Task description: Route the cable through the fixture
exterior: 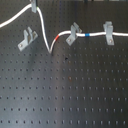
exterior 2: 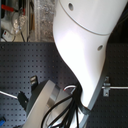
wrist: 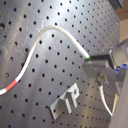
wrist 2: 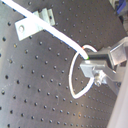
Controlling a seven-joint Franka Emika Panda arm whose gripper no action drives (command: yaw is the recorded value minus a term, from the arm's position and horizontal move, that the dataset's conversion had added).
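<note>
The gripper (exterior: 34, 6) is pinched shut on the long thin white flexible cable (exterior: 41, 22) at the first exterior view's top; the small grey metal U-shaped fixture (exterior: 27, 39) sits just below it, empty; cable sags beside it, prongs upright.

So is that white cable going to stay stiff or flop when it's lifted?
Probably floppy: the cable sags in a deep loop beside the fixture. Likely light, since the pincer holds it curled in both wrist views.

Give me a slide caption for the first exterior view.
White cable sags between three grey clips on a black pegboard.
</note>
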